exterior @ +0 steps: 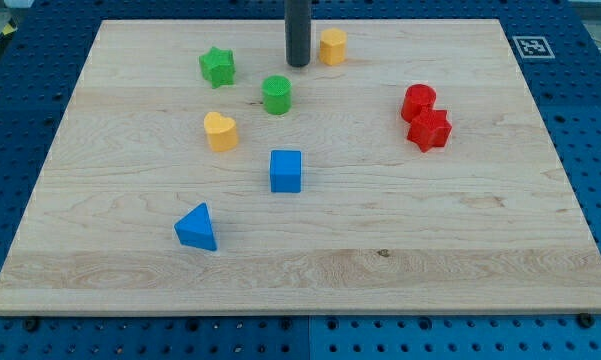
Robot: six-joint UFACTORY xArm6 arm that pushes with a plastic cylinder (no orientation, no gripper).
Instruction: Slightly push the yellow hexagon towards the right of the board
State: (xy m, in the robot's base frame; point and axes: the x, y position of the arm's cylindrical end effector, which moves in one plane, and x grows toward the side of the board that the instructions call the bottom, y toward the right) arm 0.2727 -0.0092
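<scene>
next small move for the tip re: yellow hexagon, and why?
Probably a short slide toward the view's right. My tip sits just left of the yellow hexagon block, about level with it, close or touching. The wooden board to the hexagon's right is open; the red blocks lie lower, off that line.

A pale wooden board point(310, 270) fills most of the view, its grain running from 9 o'clock to 3 o'clock. It lies on a blue perforated table point(590, 130), visible around every edge. A black-and-white square marker point(532, 46) sits at 2 o'clock. Lighting is even.
</scene>
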